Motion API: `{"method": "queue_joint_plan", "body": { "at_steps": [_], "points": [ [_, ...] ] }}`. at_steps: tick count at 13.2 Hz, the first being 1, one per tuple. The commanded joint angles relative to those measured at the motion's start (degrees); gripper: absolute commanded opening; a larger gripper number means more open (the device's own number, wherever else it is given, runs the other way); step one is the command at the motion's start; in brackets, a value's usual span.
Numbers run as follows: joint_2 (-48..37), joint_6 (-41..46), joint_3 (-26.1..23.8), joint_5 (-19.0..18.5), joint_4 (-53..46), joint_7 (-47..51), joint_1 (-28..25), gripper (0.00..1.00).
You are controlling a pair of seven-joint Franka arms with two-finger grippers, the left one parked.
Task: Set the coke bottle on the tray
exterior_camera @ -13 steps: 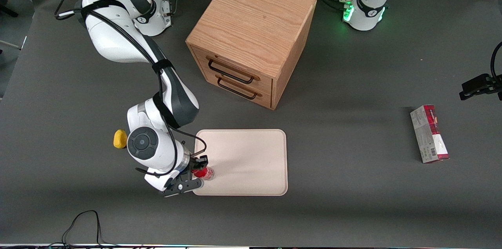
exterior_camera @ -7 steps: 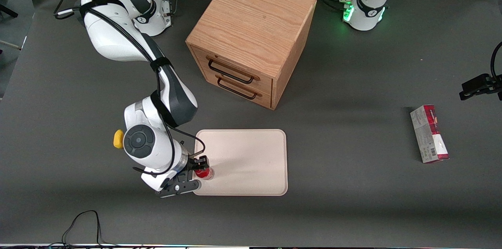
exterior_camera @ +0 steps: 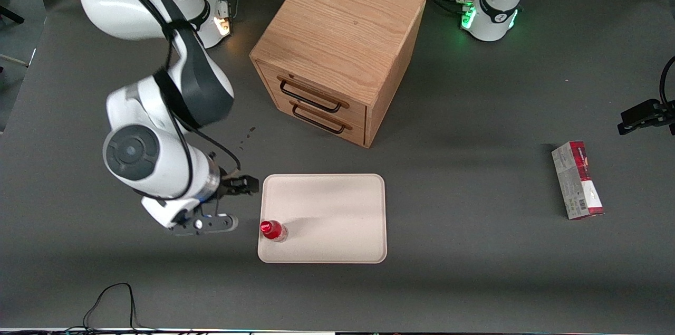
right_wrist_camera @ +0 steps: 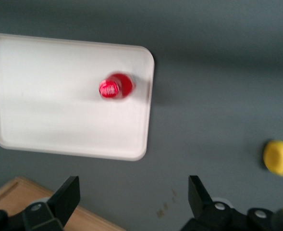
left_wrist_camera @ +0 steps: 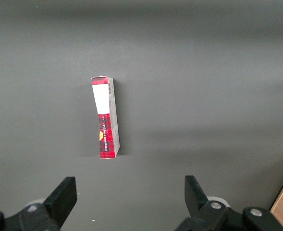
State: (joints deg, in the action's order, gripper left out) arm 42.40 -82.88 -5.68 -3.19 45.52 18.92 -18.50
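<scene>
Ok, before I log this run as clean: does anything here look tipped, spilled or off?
Nothing stands out. The coke bottle stands upright on the tray, close to its rim on the working arm's side. The gripper hangs open above the table beside the tray, holding nothing. A few small specks mark the table near the cabinet.

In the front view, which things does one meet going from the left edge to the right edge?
Open gripper → small red coke bottle standing on the cream rectangular tray → red-and-grey carton toward the parked arm's end.
</scene>
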Motion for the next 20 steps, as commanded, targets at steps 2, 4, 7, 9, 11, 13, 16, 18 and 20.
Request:
{"method": "queue_joint_plan", "body": {
  "at_steps": [2, 4, 7, 9, 11, 13, 16, 18, 20],
  "points": [
    [-11.3, 5.4, 3.2, -0.4, 9.2, 1.0, 0.3, 1.0],
    [-21.2, 0.8, 4.0, 0.9, 22.6, 0.5, 4.1, 1.0],
    [-33.0, -9.3, 4.2, 2.5, 39.4, -1.9, 9.4, 1.0],
    [-36.2, -10.0, 4.4, 2.5, 42.7, -6.1, 12.8, 1.0],
    [-38.4, -9.6, 6.5, 2.4, 43.7, -12.7, 15.0, 1.0],
    [-39.0, -8.6, 10.7, 2.5, 43.4, -16.1, 15.0, 1.0],
    [-40.1, -5.5, 12.5, 2.0, 43.2, -17.7, 15.0, 1.0],
    [-41.2, -4.0, 12.6, 1.8, 43.2, -17.9, 15.0, 1.0],
    [-42.0, -2.8, 13.0, 1.7, 43.6, -17.8, 14.5, 1.0]
  ]
}}
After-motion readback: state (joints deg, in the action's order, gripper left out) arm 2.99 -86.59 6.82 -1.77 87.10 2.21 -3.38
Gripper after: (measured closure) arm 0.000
